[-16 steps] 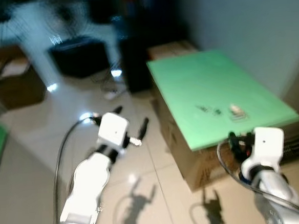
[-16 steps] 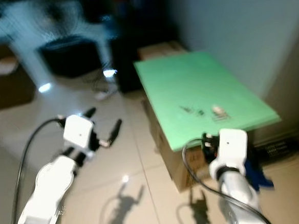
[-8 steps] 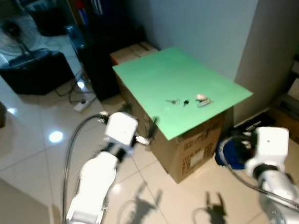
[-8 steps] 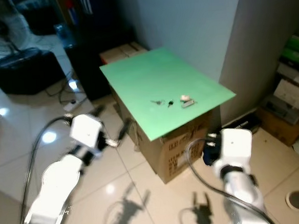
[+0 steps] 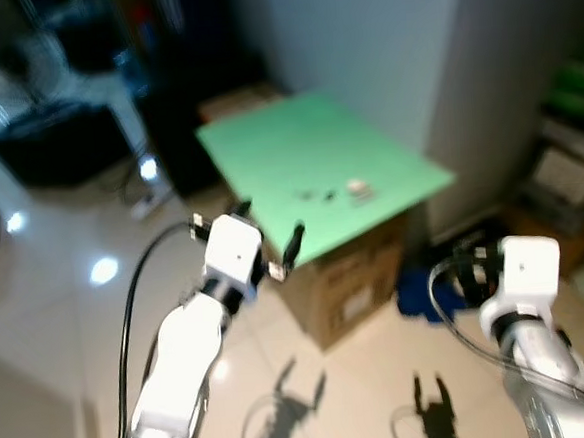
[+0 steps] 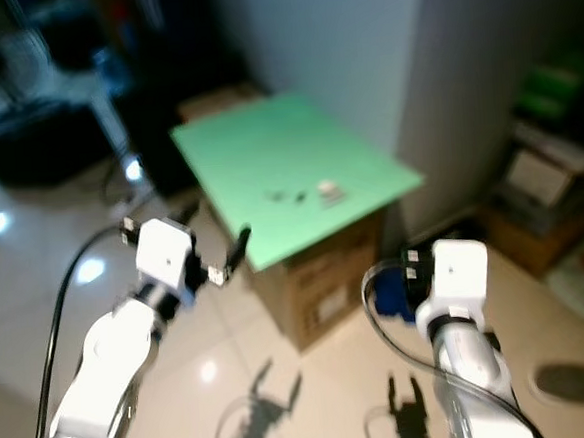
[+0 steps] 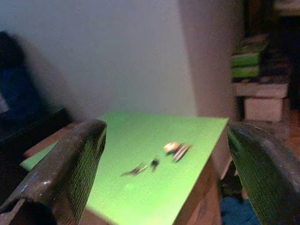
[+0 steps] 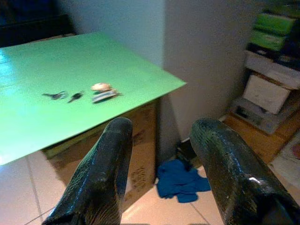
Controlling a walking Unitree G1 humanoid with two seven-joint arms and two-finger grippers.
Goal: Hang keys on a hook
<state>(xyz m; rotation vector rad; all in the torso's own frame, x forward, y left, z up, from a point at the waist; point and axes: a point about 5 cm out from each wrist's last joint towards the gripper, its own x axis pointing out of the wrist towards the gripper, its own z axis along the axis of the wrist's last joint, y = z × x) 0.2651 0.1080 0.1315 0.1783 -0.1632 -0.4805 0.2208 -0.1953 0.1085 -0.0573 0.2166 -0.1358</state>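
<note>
Keys [image 8: 65, 96] lie beside perhaps a hook [image 8: 102, 92] on green board [image 8: 56, 70].

A board [image 5: 297, 148] lies on top of a cardboard box [image 5: 352, 285] that stands on the floor against the wall. On the board the keys [image 8: 63, 96] lie just left of what seems to be a small hook piece [image 8: 103, 91], though blur hides its form. A cloth [image 8: 180, 180] lies on the floor right of the box, stacked boxes [image 8: 272, 89] stand farther right, and a fan [image 5: 38, 91] stands well to the left.
</note>
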